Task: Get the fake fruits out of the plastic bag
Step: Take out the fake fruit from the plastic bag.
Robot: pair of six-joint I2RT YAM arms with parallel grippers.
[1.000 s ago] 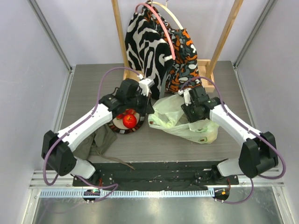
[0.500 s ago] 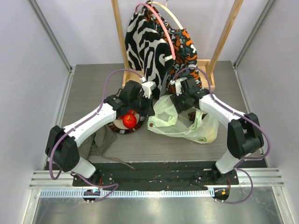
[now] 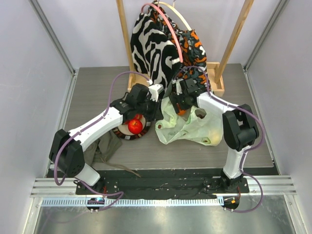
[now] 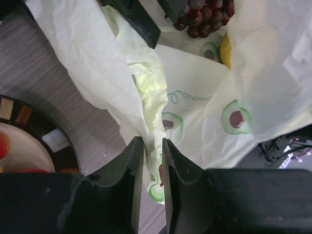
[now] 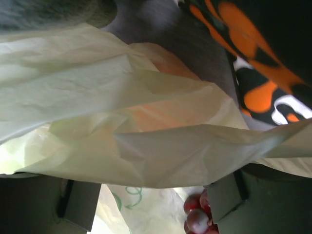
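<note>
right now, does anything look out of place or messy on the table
An olive cloth lies crumpled near the table's front edge, tucked against the plate. The bag is bunched up with grapes still inside. Nothing spilled or damaged.

The round dark-rimmed beige plate sits on the grey tabletop, a glossy red plastic apple on it. At its 3 o'clock lies the pale-green crinkly plastic bag, a dark purple grape bunch inside; at 7 o'clock, an olive-grey cloth. Black-white-orange patterned garments hang at 12 o'clock.
</note>
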